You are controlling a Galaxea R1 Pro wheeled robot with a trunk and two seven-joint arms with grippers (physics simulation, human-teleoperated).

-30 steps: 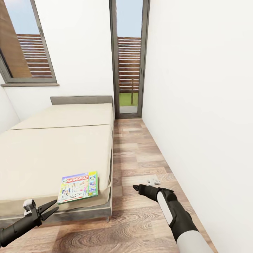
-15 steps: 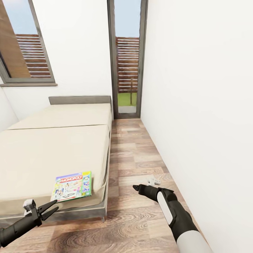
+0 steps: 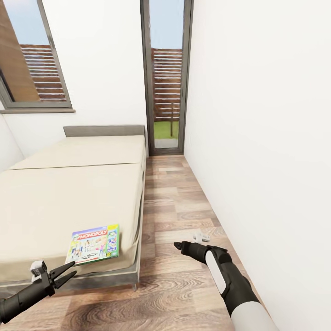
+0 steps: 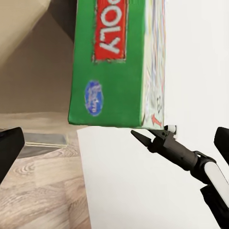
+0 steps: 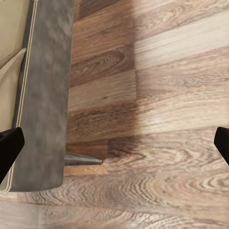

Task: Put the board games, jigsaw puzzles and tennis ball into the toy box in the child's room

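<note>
both grippers wide open, empty; monopoly box (image 3: 94,244) at my 11 o'clock overhangs the bed (image 3: 69,193) edge, a nudge could drop it.

You're in a home bedroom: a low bed (image 3: 69,193) with a beige mattress and grey headboard (image 3: 105,131). Around it, white walls, a wood-plank floor (image 3: 184,216) and 2 dark-framed windows (image 3: 166,76).

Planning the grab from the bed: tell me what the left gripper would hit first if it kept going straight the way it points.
Probably the Monopoly box near the bed's corner: the left gripper, open, points toward it, and its wrist view looks at the box's green edge. Depth is unclear, so it may pass alongside.
</note>
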